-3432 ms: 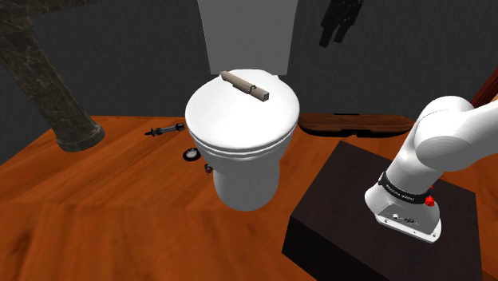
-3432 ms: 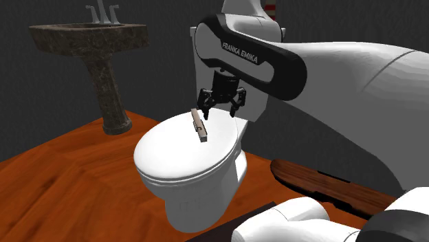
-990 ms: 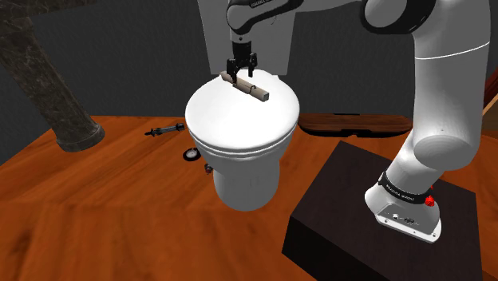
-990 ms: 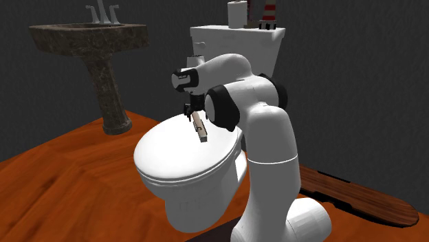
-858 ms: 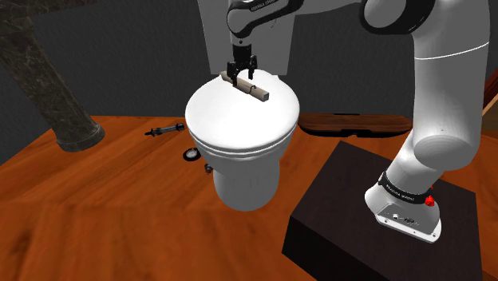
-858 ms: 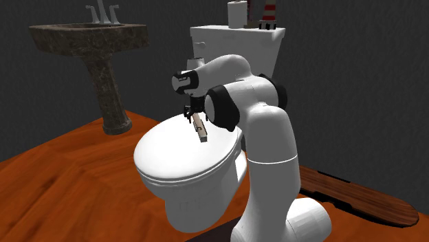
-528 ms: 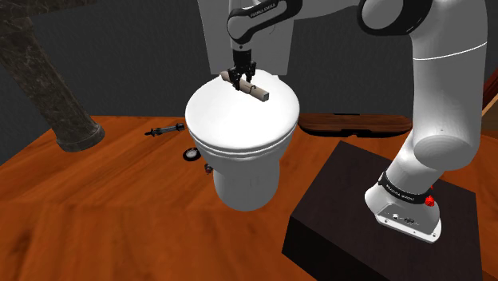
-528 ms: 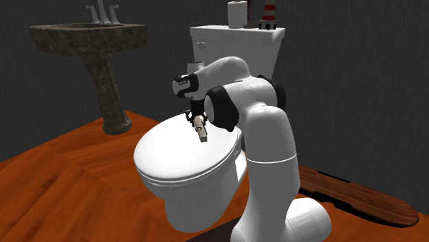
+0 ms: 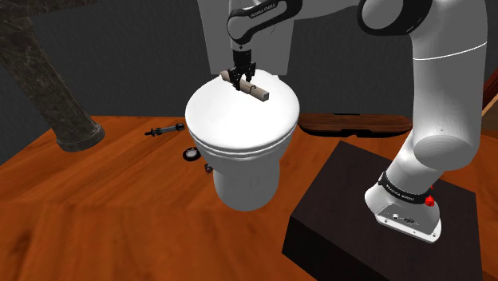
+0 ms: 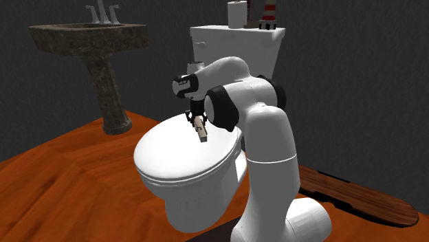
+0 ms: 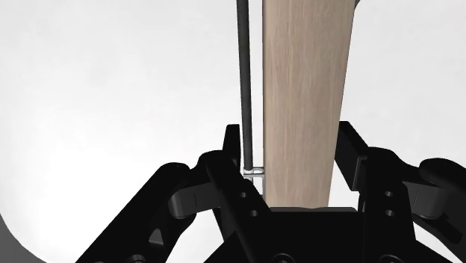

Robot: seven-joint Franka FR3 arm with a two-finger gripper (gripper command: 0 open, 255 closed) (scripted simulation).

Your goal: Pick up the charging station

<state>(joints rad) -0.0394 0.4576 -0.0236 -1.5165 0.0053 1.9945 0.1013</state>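
Observation:
The charging station (image 9: 257, 92) is a long light-wood bar lying across the back of the white toilet lid (image 9: 239, 120). My black gripper (image 9: 242, 79) comes straight down on the bar's end nearer the tank and is shut on it. In the second exterior view the gripper (image 10: 199, 123) clasps the bar (image 10: 203, 134), which still rests on the lid (image 10: 172, 158). In the wrist view the wood bar (image 11: 306, 90) sits between the fingers (image 11: 351, 153), with a thin dark rod (image 11: 244, 82) along one side of it.
The toilet tank (image 10: 237, 45) stands right behind the gripper with a paper roll (image 10: 237, 12) on top. A stone sink pedestal (image 9: 72, 120) stands at the shoulder view's left. Small dark items (image 9: 164, 129) lie on the wooden floor. My stand (image 9: 383, 215) is at the lower right.
The fingers, open around the bar a second ago, have closed onto it. The hand stayed at the same height over the lid. The bar has not moved.

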